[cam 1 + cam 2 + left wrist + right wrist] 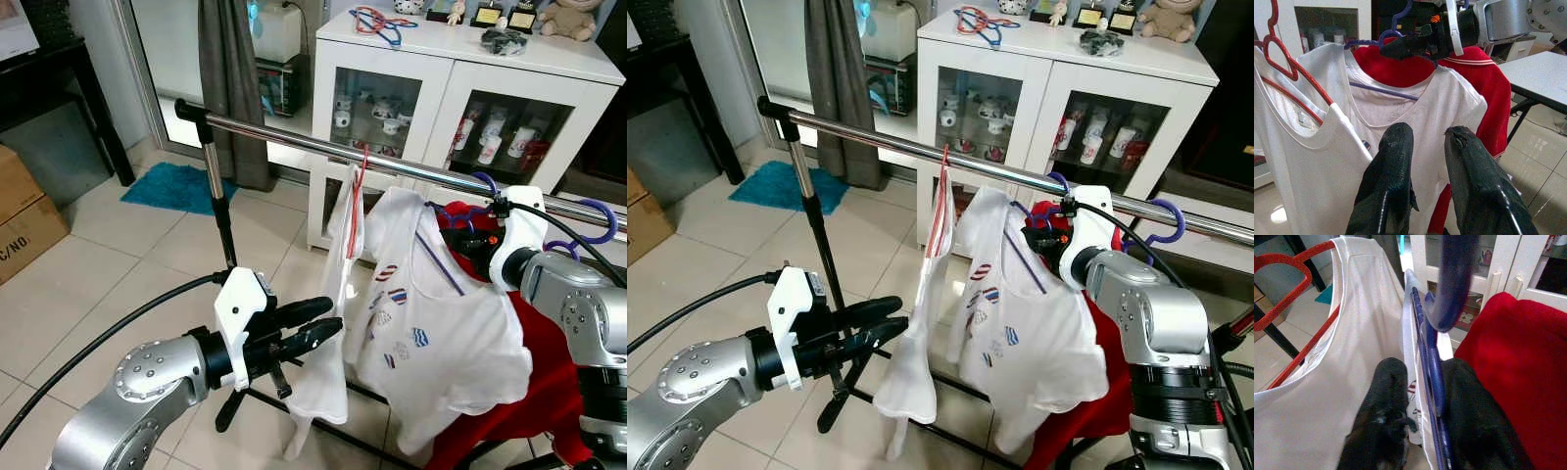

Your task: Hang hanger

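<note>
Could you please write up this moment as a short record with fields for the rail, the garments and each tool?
rail: chrome rail on a black stand
red hanger: red hanger hooked on the rail, carrying a white vest
blue hanger: blue hanger carrying a printed white T-shirt, hook at the rail
red garment: red garment hanging behind the T-shirt
right tool: right tool open around the blue hanger just below its hook
left tool: left tool open, beside the vest, holding nothing

We cannot see the blue hanger's [1431, 362] hook tip, cut off above; cabinet mugs [490, 147] too small to read
</note>
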Controlling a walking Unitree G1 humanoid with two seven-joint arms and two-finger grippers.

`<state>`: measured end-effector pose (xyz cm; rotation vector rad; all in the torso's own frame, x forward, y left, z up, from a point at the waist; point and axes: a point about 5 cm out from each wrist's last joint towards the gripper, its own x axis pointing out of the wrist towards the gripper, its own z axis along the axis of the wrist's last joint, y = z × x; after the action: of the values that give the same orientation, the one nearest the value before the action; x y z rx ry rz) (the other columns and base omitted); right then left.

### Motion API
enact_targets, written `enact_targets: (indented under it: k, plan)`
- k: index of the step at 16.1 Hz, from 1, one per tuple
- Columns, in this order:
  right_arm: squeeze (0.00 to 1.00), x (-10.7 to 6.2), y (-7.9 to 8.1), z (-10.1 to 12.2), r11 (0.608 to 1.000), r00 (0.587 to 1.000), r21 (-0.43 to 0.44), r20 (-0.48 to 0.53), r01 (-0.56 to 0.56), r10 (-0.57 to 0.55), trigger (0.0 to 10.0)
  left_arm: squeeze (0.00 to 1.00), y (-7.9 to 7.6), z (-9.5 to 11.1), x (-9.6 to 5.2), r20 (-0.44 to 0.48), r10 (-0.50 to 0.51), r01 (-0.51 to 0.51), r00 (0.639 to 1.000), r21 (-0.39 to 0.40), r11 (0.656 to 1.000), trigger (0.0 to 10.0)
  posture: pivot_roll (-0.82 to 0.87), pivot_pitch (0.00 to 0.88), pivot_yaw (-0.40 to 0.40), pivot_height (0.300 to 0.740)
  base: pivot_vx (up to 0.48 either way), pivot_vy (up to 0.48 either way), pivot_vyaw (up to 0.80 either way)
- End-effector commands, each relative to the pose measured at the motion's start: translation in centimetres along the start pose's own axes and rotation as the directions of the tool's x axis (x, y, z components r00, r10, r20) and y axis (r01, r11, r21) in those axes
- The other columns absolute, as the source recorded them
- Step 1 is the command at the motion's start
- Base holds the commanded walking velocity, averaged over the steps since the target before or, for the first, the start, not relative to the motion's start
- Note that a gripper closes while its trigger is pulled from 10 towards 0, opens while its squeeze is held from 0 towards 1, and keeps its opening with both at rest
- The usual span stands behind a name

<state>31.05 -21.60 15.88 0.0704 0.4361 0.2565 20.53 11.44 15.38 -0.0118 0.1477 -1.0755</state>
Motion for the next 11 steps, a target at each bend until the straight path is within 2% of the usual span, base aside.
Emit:
enact_targets:
  k: [1, 8, 11]
  plan:
    - [0.00, 0.06, 0.18, 0.80, 1.000, 1.000, -0.014, 0.030, -0.008, 0.009, 0.0, 0.00, -0.12, 0.27, 0.08, 0.002, -0.020, 0.020, 1.000, 0.007, 1.000, 10.0, 0.10, 0.000, -0.021, 0.740, 0.000, 0.000, 0.00]
    - [0.00, -0.08, 0.32, 0.78, 1.000, 0.999, -0.015, 0.035, -0.013, 0.013, 0.0, 0.00, -0.16, 0.12, 0.10, -0.003, -0.024, 0.024, 1.000, 0.009, 1.000, 10.0, 0.10, 0.000, -0.017, 0.740, 0.000, 0.000, 0.00]
    - [0.00, -0.10, 0.71, 1.02, 1.000, 0.998, 0.017, 0.066, -0.024, 0.023, 0.0, 0.00, -0.08, 0.14, -0.02, -0.007, -0.022, 0.022, 1.000, 0.015, 1.000, 10.0, 0.11, 0.000, -0.017, 0.740, 0.000, 0.000, 0.00]
